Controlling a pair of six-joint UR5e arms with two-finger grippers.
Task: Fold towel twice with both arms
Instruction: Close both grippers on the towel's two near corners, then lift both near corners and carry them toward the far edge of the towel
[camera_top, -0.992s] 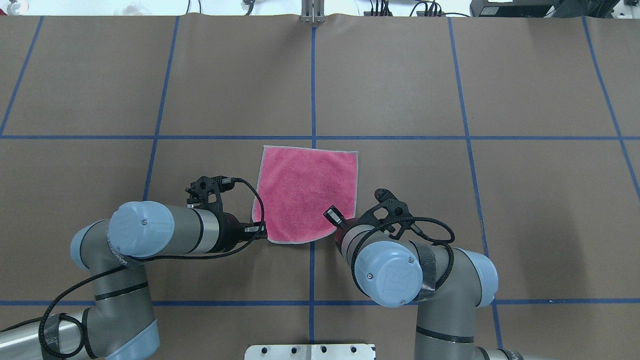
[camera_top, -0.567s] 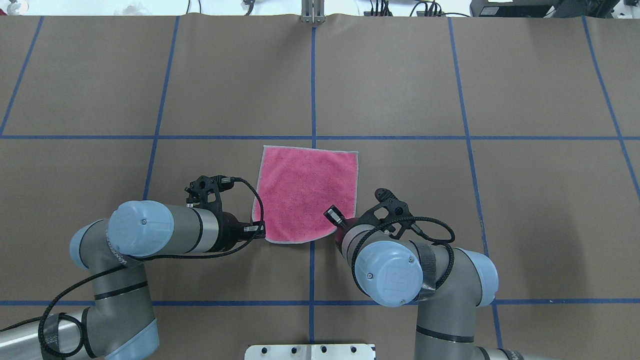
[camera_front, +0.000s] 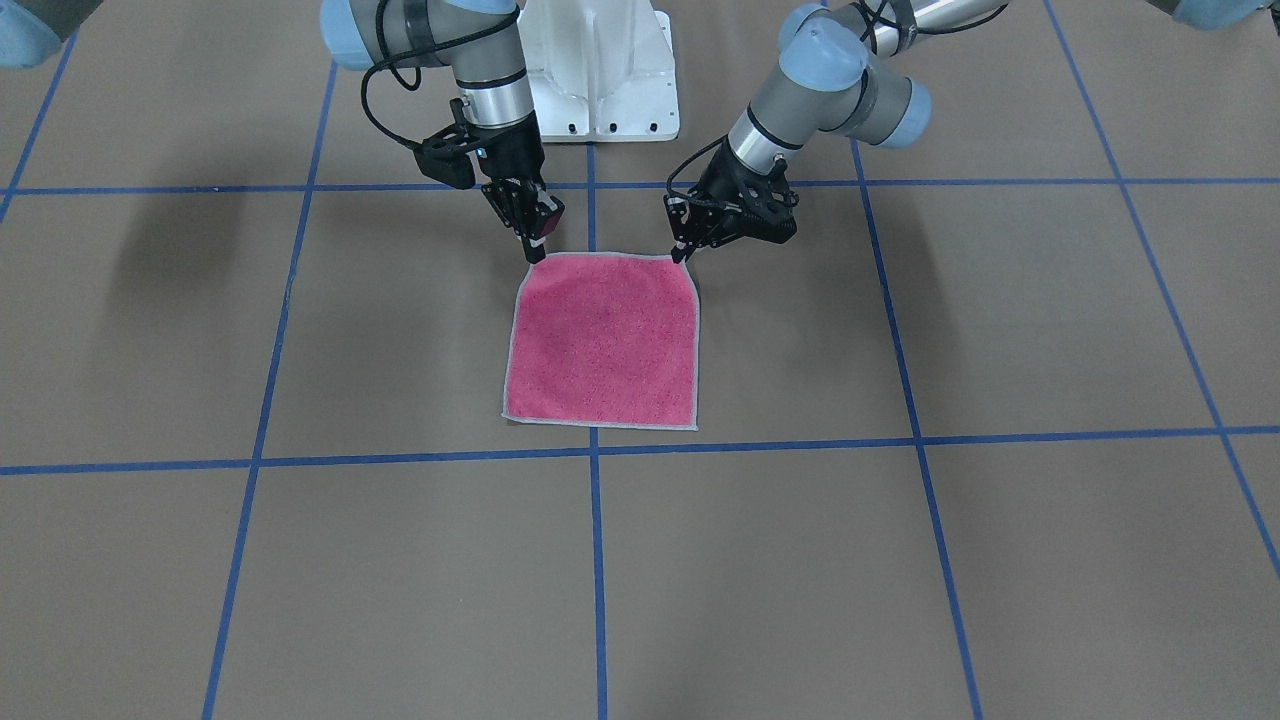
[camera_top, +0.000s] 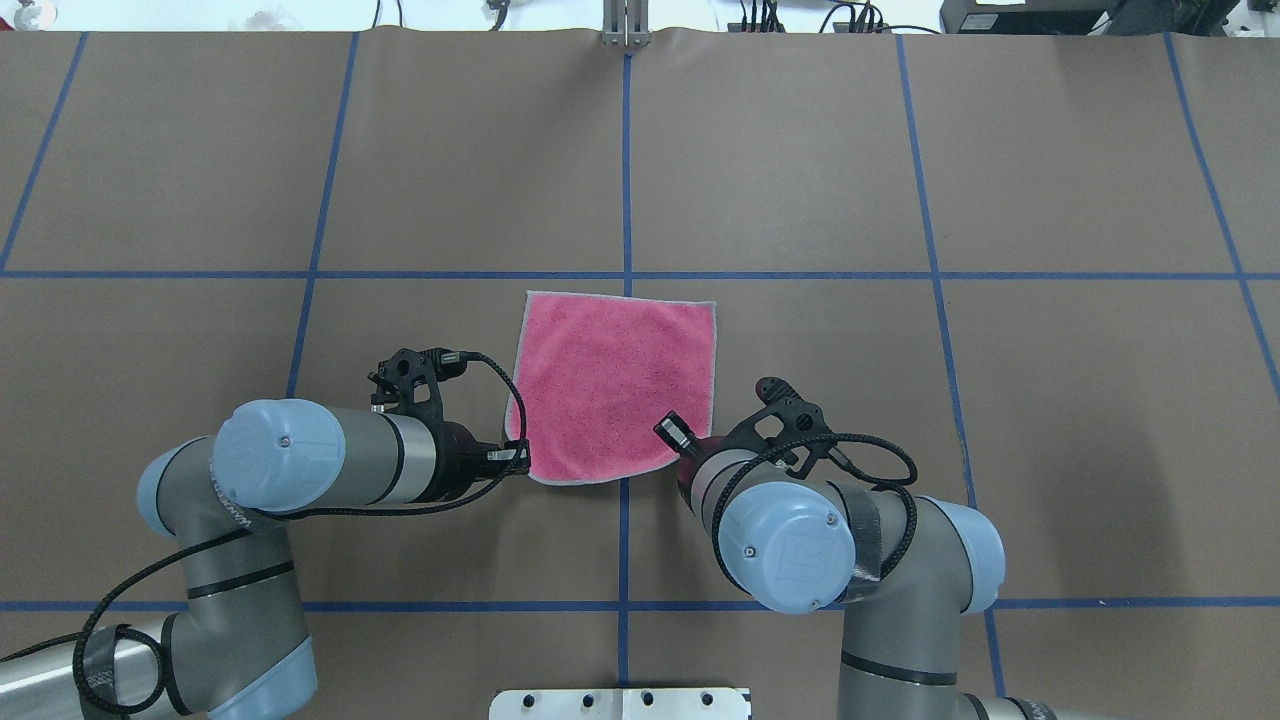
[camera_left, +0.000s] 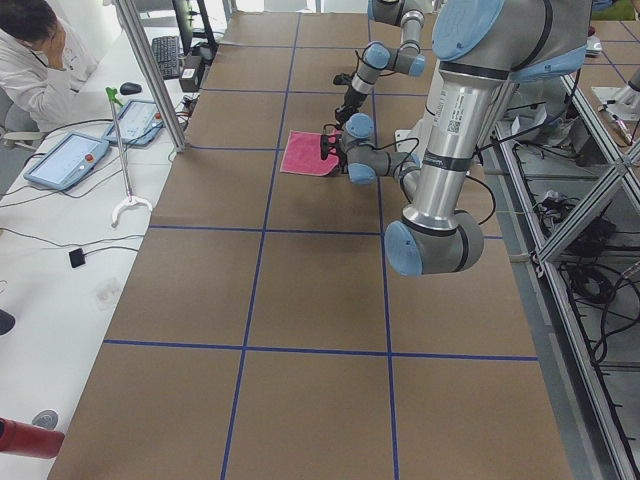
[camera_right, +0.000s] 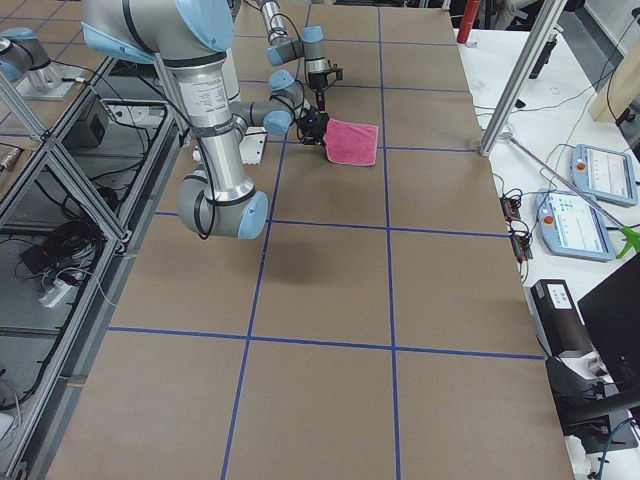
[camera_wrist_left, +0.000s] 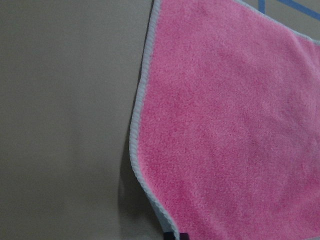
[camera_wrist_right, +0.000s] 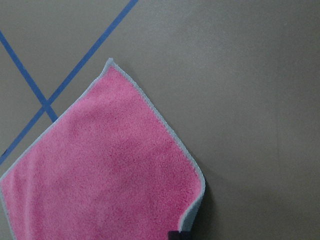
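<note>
I'm taking the white pedestal (camera_front: 600, 70) as my reference. The brown desk (camera_top: 900, 150) spreads out in front of it, marked off by blue tape lines (camera_top: 626, 180). My left arm (camera_top: 330, 465) and right arm (camera_top: 790, 545) both reach out from the pedestal side and drop to the desk a short way in front of it.

The towel (camera_top: 615, 385) lies pink face up just in front of the pedestal, across the tape line that runs straight out from it. It is flat except along its pedestal-side edge. There the wrist views show shadow under both corners, so I judge those corners are slightly raised.

The left end effector (camera_front: 682, 250) and right end effector (camera_front: 537, 245) each sit on one pedestal-side corner. Their fingers are drawn nearly together, and I read both as pinched on the cloth.

I take this as the start of the first fold: corners gripped, lift barely begun. Next I need to raise both corners evenly and carry them away from the pedestal to the far edge. I should let go only once the borders line up.

- In the overhead view the wrists cover both pinch points.
- Each wrist view shows only a dark sliver of fingertip at its bottom edge.
- The side views are too small to judge the grip.
- The towel's underside is hidden
</note>
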